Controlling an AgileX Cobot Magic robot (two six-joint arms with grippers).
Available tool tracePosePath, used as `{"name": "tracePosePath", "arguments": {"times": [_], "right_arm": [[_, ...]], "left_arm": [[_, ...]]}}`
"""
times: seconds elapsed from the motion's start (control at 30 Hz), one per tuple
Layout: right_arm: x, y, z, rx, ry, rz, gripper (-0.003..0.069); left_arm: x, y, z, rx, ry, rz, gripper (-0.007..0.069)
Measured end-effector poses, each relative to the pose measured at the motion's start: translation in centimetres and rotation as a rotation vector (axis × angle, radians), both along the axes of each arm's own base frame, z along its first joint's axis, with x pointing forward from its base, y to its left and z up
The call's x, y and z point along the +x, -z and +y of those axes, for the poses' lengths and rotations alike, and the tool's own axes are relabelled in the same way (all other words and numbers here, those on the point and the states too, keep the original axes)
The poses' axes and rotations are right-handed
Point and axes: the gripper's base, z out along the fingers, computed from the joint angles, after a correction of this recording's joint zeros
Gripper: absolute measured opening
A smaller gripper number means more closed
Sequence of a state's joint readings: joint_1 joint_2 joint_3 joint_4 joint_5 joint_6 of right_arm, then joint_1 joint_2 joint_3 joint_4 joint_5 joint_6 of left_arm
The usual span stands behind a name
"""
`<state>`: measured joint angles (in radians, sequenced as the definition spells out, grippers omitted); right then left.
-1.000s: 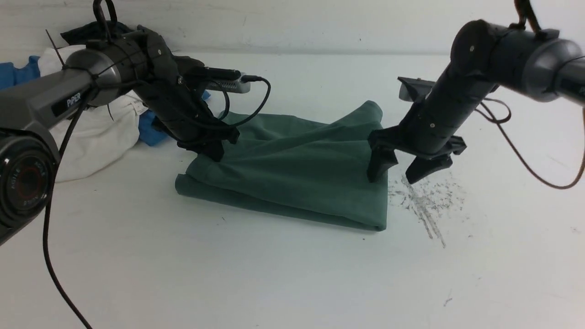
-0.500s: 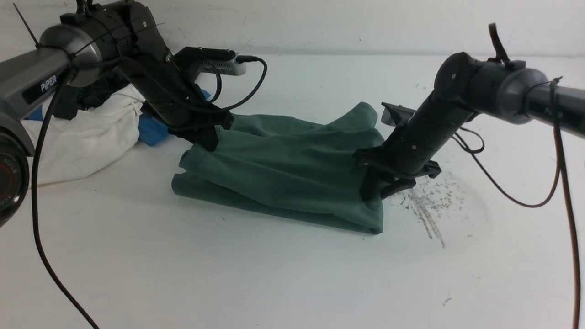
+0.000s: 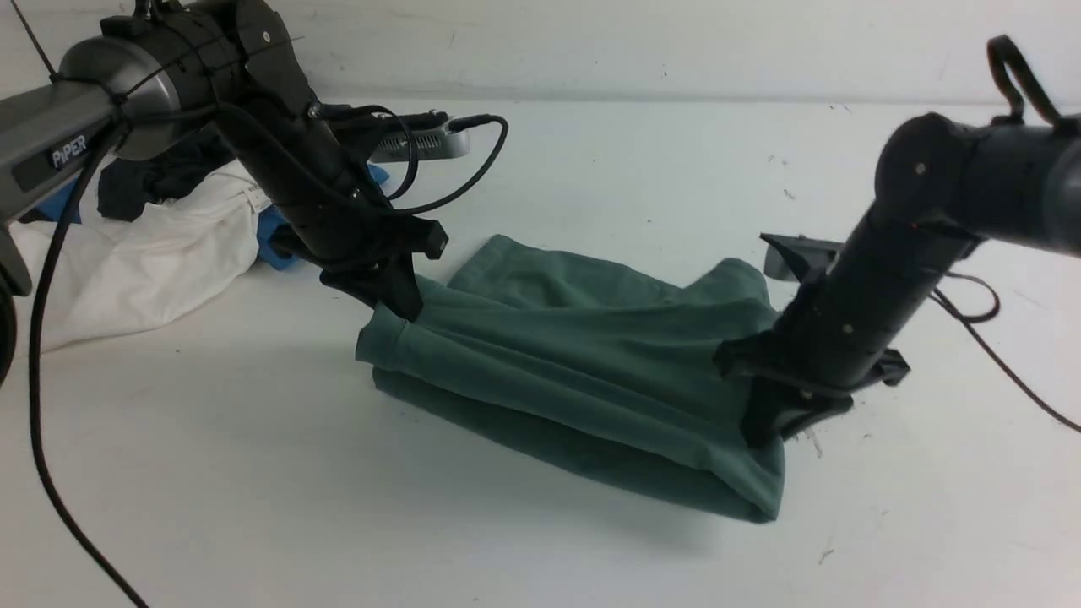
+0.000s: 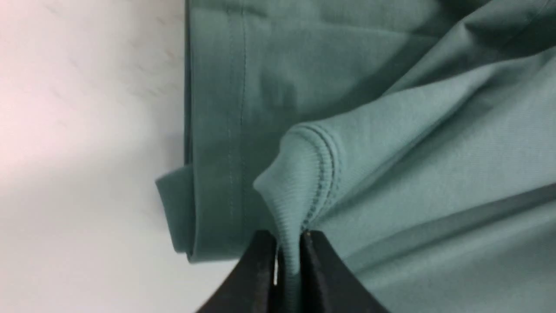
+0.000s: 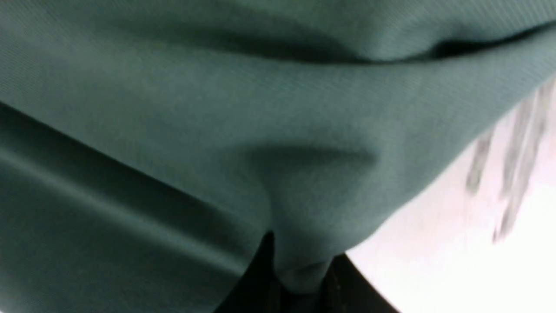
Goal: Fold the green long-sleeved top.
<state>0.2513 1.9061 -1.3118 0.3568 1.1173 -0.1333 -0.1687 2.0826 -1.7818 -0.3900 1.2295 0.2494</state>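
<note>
Two stacked layers make up the green long-sleeved top (image 3: 574,371), which lies folded in the middle of the white table (image 3: 253,507), its thick doubled edge toward the camera and its far part rumpled into ridges. At its left end the left gripper (image 3: 395,297) comes down steeply from an arm reaching in from the upper left. Its fingers (image 4: 256,269) are pinched tight on a ribbed, stitched fold of the fabric, lifting that corner slightly. At the right end the right gripper (image 3: 764,426) slopes down from a bent arm entering from the right, its jaws closed narrow on a bunch of the cloth. Behind the left arm sits a heap of a white garment (image 3: 143,253), a blue garment (image 3: 274,232) and a dark garment (image 3: 160,173). A second ago the right jaws stood wide beside the top's right edge, gripping nothing. They have since closed, and the whole top has slid nearer the camera and rightward, covering some of the grey scuff marks (image 5: 517,165) on the table.
</note>
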Motion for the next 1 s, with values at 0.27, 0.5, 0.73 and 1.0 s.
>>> {"name": "tracePosePath", "arguments": {"times": [0.27,0.5,0.73,1.0], "right_arm": [[-1.6,0.1,-0.8,-0.044,-0.013,-0.004,0.005],[-1.6,0.2,-1.1,-0.078,-0.012,-0.003,0.007],[-2.1,-0.1,-2.3,-0.193,-0.057,0.064,0.0226],[1.0,-6.1,-2.8,-0.274,-0.013,-0.174,0.0384]], "left_arm": [[-1.1,-0.4,-3.1,0.025,0.059,-0.096,0.0047],[-0.5,0.9,-4.2,0.056,0.067,-0.143,0.0047],[0.3,1.5,-3.2,0.149,0.076,-0.2,0.0145],[0.8,1.4,-2.3,0.228,0.055,-0.24,0.0389]]}}
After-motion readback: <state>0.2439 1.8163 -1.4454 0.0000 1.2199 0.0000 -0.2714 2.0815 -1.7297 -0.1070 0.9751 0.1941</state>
